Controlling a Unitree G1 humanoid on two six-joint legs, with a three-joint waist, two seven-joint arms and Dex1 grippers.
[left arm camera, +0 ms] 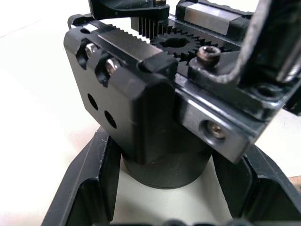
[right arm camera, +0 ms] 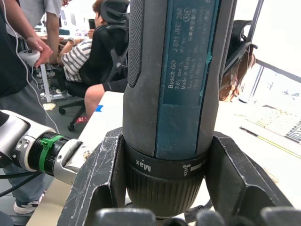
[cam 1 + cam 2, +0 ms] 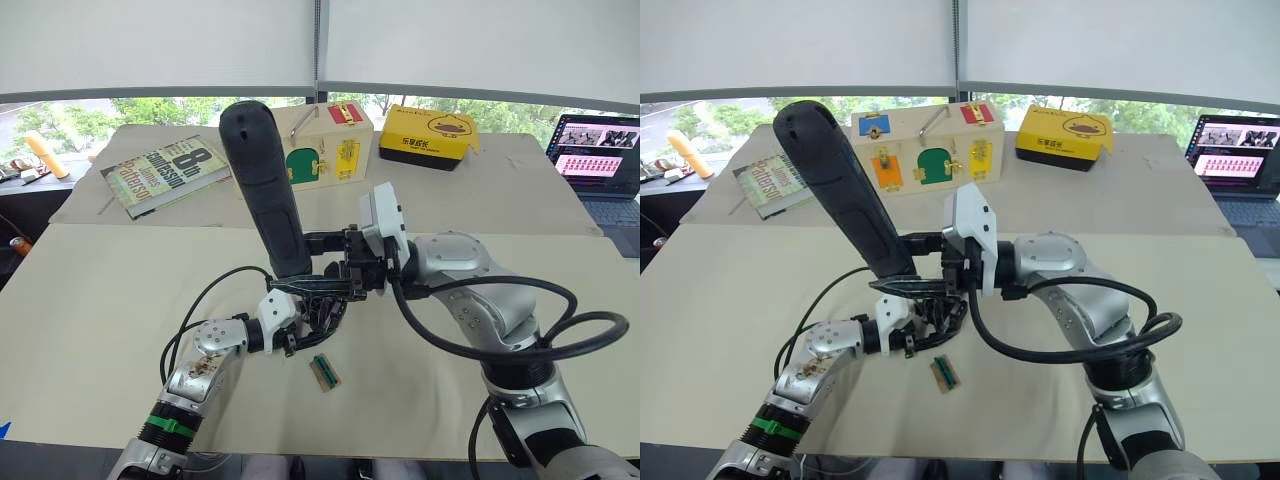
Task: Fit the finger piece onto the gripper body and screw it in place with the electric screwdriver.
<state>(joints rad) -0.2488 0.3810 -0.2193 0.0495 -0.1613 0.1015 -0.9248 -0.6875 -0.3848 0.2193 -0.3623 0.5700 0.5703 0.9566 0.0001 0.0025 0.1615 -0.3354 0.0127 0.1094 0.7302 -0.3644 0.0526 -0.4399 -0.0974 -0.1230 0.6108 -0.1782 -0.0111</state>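
Here both grippers grip: right (image 2: 160, 207) the electric screwdriver (image 3: 262, 190), bit hidden; left (image 1: 160, 197) the gripper body (image 1: 141, 117).

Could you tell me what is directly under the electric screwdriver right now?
The gripper body, held in the left end effector, sits beneath the electric screwdriver, which the right end effector holds. The bit's tip and its screw are covered.

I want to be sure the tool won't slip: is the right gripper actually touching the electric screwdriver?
Touching. In the right wrist view both black fingers press against the electric screwdriver at its collar, no gap either side; the right gripper is shut on it.
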